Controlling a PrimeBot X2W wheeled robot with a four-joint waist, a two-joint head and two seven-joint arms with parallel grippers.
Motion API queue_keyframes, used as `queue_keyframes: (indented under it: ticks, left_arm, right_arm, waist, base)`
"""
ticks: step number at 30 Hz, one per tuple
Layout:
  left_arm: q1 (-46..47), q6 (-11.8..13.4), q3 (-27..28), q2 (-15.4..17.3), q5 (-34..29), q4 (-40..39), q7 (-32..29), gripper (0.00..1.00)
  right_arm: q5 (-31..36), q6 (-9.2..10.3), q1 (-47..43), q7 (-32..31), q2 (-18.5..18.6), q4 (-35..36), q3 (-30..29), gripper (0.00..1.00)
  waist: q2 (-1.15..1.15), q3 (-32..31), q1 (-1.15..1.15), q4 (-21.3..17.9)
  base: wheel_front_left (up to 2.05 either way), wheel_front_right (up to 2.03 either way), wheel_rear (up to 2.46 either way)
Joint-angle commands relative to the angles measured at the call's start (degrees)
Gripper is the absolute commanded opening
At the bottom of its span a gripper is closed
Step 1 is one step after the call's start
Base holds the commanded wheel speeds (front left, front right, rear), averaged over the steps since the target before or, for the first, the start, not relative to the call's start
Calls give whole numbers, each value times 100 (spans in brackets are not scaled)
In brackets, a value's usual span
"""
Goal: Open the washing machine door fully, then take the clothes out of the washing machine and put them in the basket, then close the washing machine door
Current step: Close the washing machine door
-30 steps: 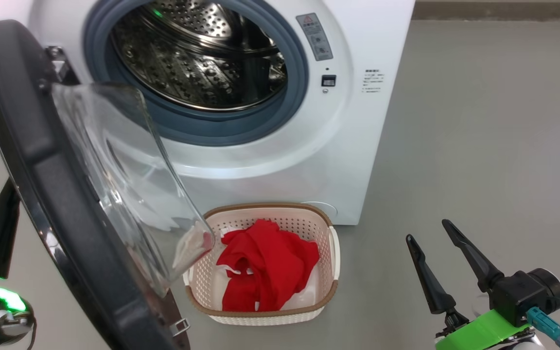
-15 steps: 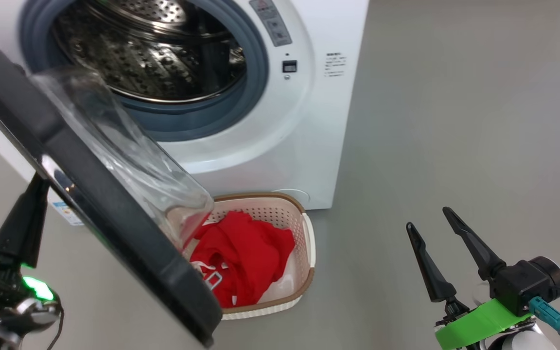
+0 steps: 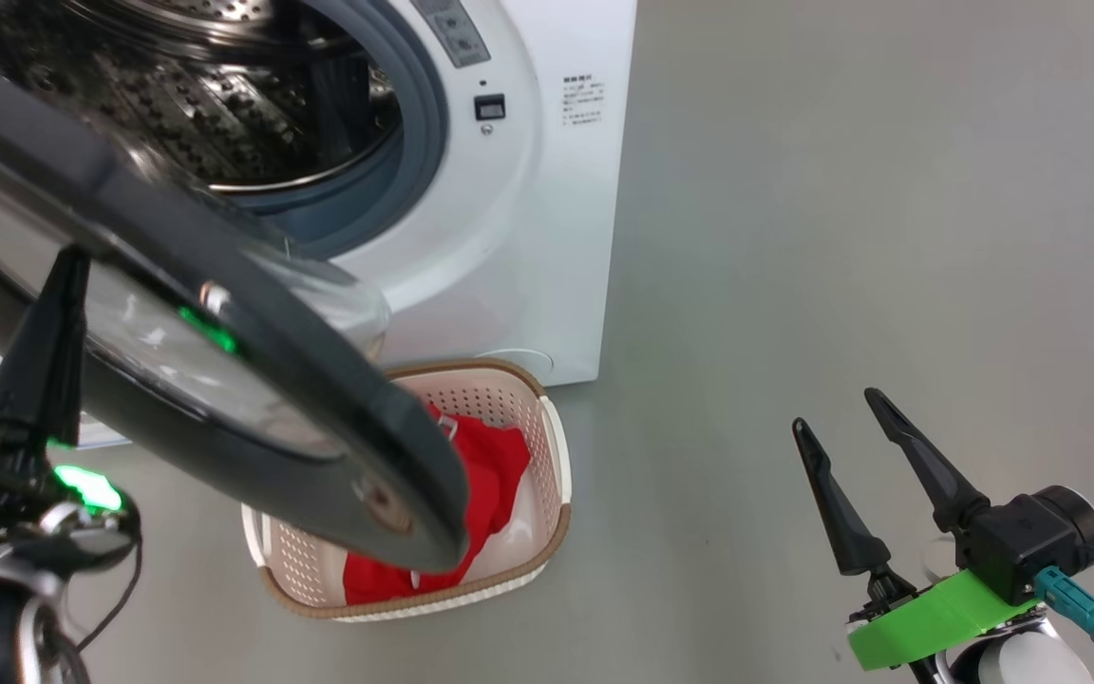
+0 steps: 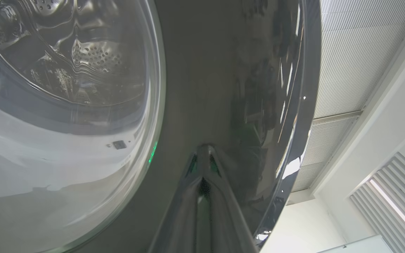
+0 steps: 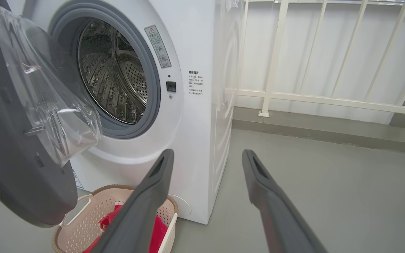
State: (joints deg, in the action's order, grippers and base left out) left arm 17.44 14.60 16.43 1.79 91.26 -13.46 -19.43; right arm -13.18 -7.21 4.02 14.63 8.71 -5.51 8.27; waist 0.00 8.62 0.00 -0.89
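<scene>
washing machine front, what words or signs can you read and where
On the washing machine, right of the drum opening, grey sticker: red warning triangle on top, words too small to read.
Further right on the white front, printed block: several short lines, too small to read.
Low on the front, at the door edge, blue-edged label: partly hidden, unreadable.
Nothing can be quoted.

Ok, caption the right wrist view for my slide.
Open right gripper faces white front-loading washing machine, dark-rimmed glass door partly open, red garment in cream perforated basket.
</scene>
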Motion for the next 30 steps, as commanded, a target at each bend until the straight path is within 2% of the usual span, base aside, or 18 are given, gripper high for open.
queue_keyframes:
  ticks: [1, 19, 30]
  left_arm:
    - [310, -86, 39, 110, 28, -87, 35, 0]
    - [1635, -470, -428, 116, -145, 795, 699, 0]
    - [2531, -684, -440, 115, -22, 1450, 851, 0]
  right_arm:
    - [-21, -28, 188, 37, 30, 144, 135, 100]
    - [7, -28, 479, 37, 132, 202, 223, 100]
    - [21, -28, 670, 37, 165, 219, 281, 100]
  waist:
    - [0, 108, 0, -72]
    - [0, 780, 0, -183]
    - [0, 1113, 0, -215]
  base:
    - [0, 0, 0]
    - [0, 0, 0]
    - [0, 0, 0]
